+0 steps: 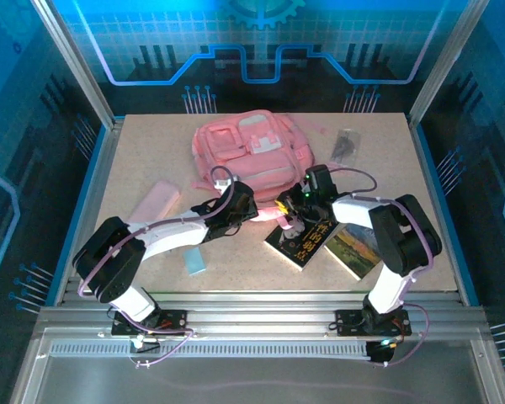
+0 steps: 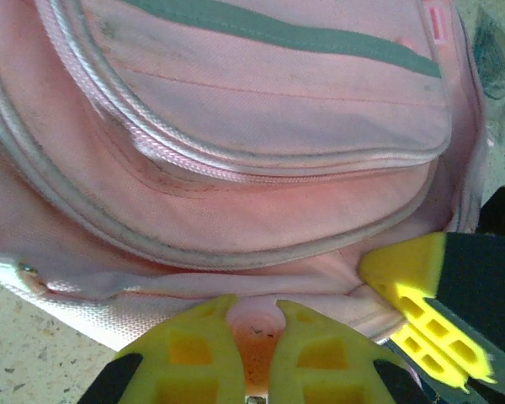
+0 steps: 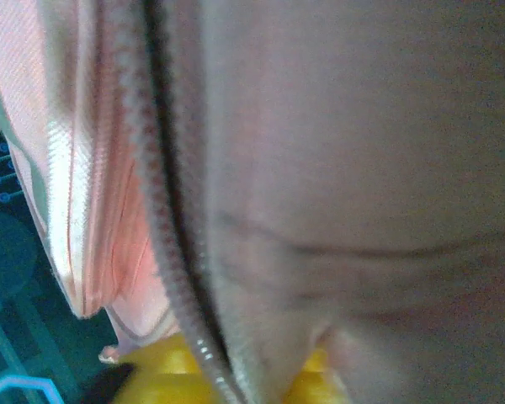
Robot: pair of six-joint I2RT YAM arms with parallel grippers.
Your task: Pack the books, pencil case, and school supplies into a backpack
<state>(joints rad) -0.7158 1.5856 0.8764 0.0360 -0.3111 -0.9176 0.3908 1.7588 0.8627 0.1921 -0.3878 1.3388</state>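
A: Backpack [image 1: 246, 158], where does it lie?
B: On the far middle of the table [image 1: 404, 189], front pockets up, its near edge toward the arms.
A: Left gripper [image 2: 257, 332]?
B: Clenched on that near edge. Pink fabric sits pinched between its yellow fingers.
A: And the right gripper [image 1: 286, 208]?
B: Near the left one at the same edge, closed on the fabric by the zip. From its wrist, the zip runs down between the fingers.
A: The books?
B: Flat on the table by the right arm, black book [image 1: 301, 240] just beside the green book [image 1: 355, 251].
A: The small things?
B: Pencil case [image 1: 156, 204] lies left of the backpack, beside the left arm. Blue card [image 1: 194, 262] lies near the front edge. Packet [image 1: 347, 145] lies at the far right, just off the backpack.
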